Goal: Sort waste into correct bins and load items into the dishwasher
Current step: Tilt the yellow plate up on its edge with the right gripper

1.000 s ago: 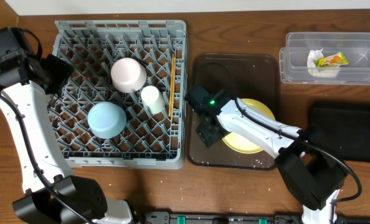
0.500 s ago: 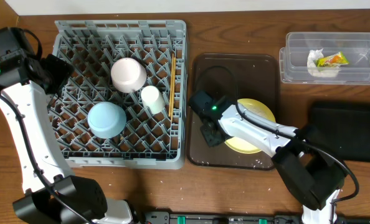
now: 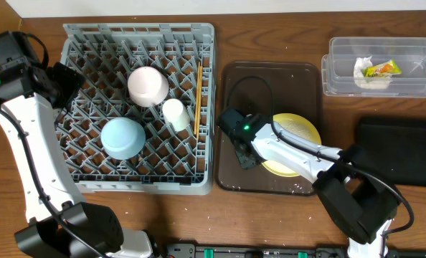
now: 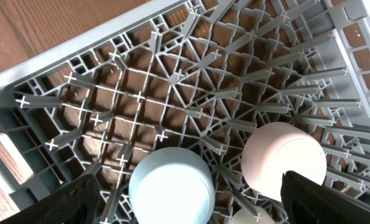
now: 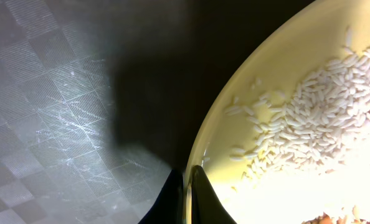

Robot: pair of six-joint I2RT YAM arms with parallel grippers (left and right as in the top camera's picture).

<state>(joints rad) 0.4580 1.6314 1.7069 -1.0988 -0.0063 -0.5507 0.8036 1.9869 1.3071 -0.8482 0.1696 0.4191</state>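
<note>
Obs., bench side.

Right gripper [image 3: 250, 159]: jaws together, clamped on the left rim of the plate [image 3: 299, 132]. In the wrist view the two dark fingertips [image 5: 172, 196] pinch the yellow edge between them. A green light [image 3: 246, 128] glows on the arm's wrist.

Plate: lies flat in the brown tray [image 3: 270, 79], in its right half, to the right of the rack [image 3: 138, 30]. Pale rice-like crumbs [image 5: 309, 124] are scattered across its face, thickest toward the middle and sparse near the pinched rim. The tray floor beside the plate shows a fine checkered texture.

Left gripper [image 3: 62, 79]: jaws wide apart, holding nothing. It hangs over the left side of the rack. The wrist view looks down between the fingers onto the two bowls.

Rack: grey, on the left half of the table [image 3: 270, 36].
- pink bowl [image 3: 148, 86]: upper middle
- blue bowl [image 3: 122, 137]: below and left of the pink one, just apart from it
- cup [image 3: 174, 115]: white, tilted among the pegs, just right of and between the bowls
- chopsticks [image 3: 197, 97]: lie lengthwise along the right edge of the rack

Tub [image 3: 414, 89]: clear, far right at the back of the table. Inside near its middle are the tissue [image 3: 363, 72] and the wrapper [image 3: 381, 69], touching each other. The wrapper shows yellow, green and orange print, too small to read.

Black tray [image 3: 403, 154]: flat on the table in front of the tub, well apart from the plate.
</note>
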